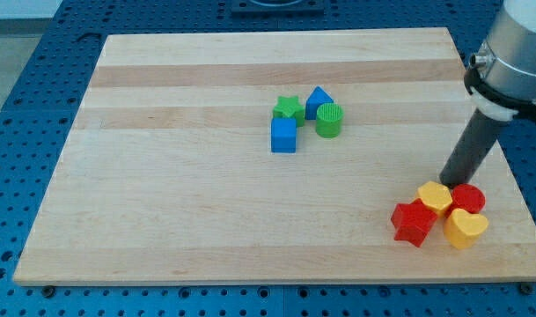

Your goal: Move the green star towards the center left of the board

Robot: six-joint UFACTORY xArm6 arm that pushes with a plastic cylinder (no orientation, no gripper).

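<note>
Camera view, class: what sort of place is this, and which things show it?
Probably a robotics lab bench: a wooden board on a blue perforated table, small coloured blocks such as the green star, and my tip.

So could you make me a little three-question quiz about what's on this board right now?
1. True or false: the green star touches the red star.
2. Which cluster is my tip nearest? A) the green and blue blocks B) the red and yellow blocks
3. Fill in: directly below the green star in the view sits the blue ____.

Key: 1 false, they lie in separate clusters; 2 B, the tip is just above the yellow hexagon; 3 cube.
</note>
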